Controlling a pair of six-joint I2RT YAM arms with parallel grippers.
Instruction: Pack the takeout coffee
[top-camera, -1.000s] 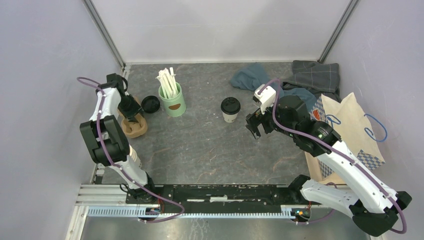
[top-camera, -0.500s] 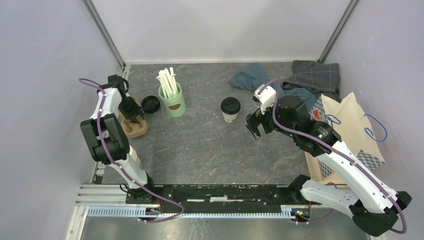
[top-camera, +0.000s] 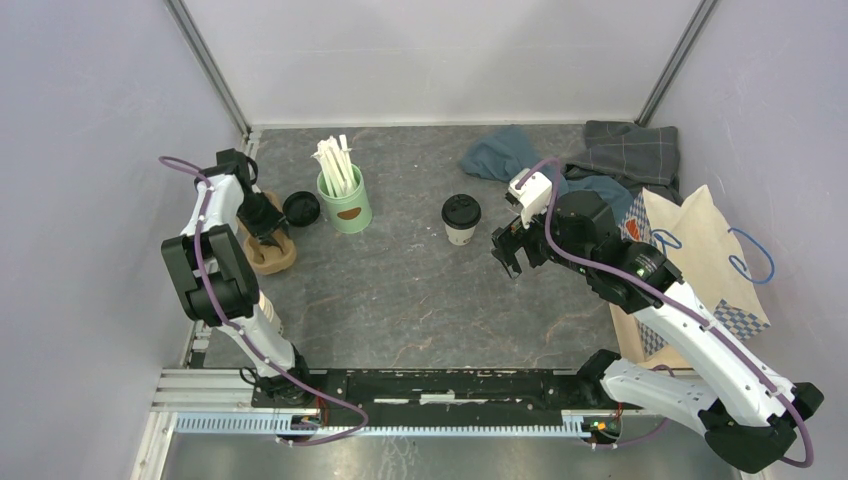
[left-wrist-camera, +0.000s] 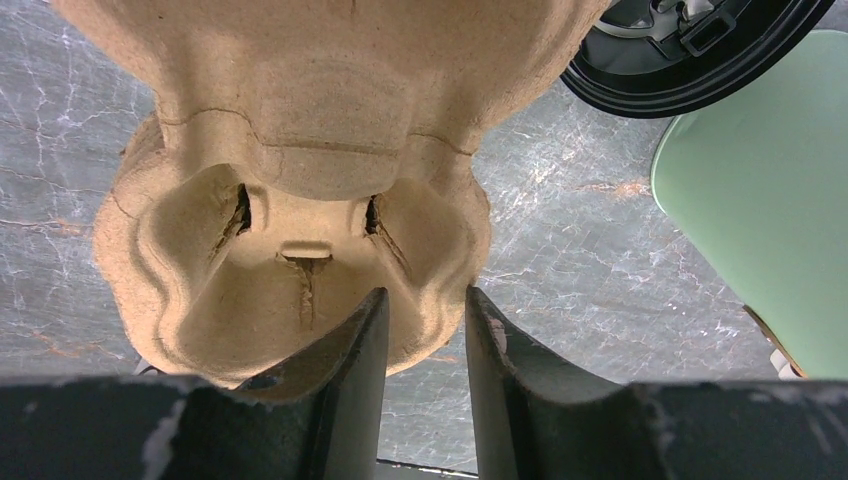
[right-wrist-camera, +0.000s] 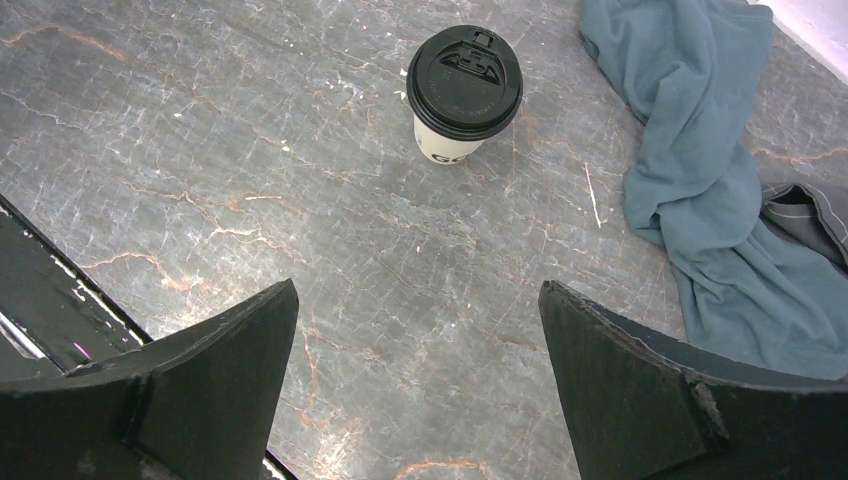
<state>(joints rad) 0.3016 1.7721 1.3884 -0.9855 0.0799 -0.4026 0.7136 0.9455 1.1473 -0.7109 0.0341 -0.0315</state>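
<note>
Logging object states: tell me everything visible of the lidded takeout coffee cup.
The takeout coffee is a small white paper cup with dark print on its wall, capped by a round black plastic lid with a sip tab. It stands upright mid-table on the grey marbled table, touching nothing else; the open right gripper is short of it.

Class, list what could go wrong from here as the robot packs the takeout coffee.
The open right gripper might nudge the freestanding takeout coffee over instead of straddling it.
A finger could snag the blue cloth lying near it.
The left gripper, straddling the thin rim of the pulp carrier, may tear or tilt it.
</note>
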